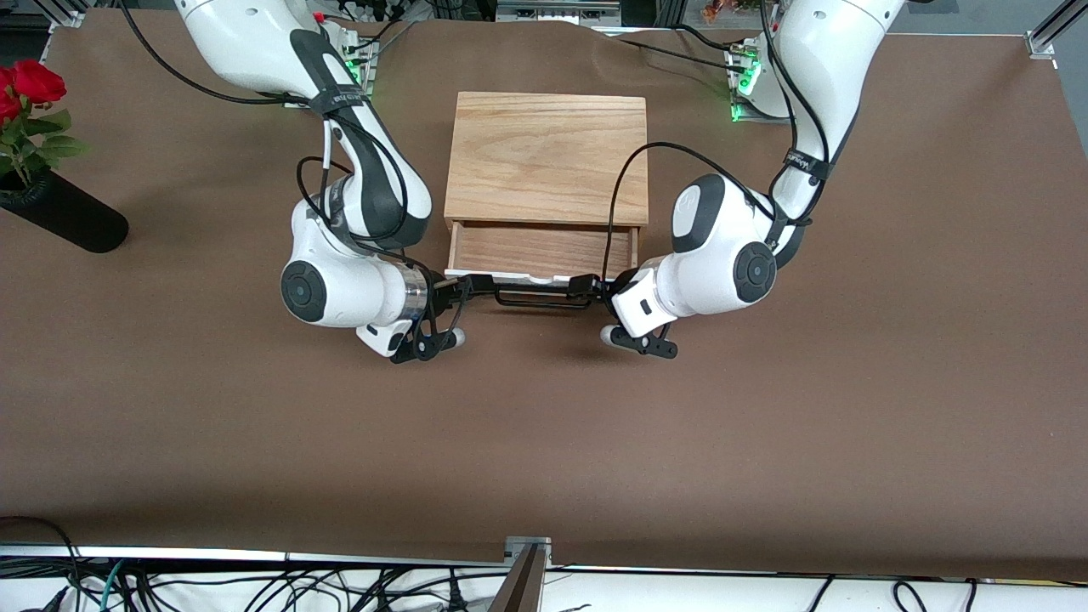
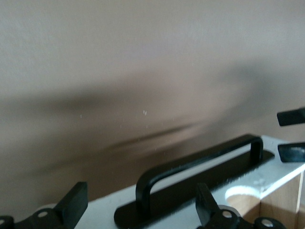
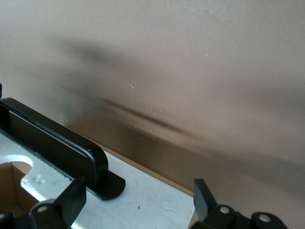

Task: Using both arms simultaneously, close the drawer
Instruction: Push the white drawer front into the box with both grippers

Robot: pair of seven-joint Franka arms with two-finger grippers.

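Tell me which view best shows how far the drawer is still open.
The front view: the drawer sticks partway out of the oak box. Both wrist views show only its white front panel, black handle and a bit of the wooden inside, not the gap.

Box (image 1: 546, 157): light oak, visible wood grain.
Drawer (image 1: 544, 252): brown wooden floor with grain; white front panel (image 2: 267, 164), faintly speckled; black bar handle (image 1: 541, 297).
Table (image 1: 544, 425): plain matte brown covering.
2 arms: glossy white shells, black joint bands, black cables.
Left gripper (image 1: 586, 286): black.
Right gripper (image 1: 463, 287): black.
Vase (image 1: 61, 214): black.
Roses (image 1: 30, 85): red, with green leaves.
Arm bases: small green lights (image 1: 742, 83).
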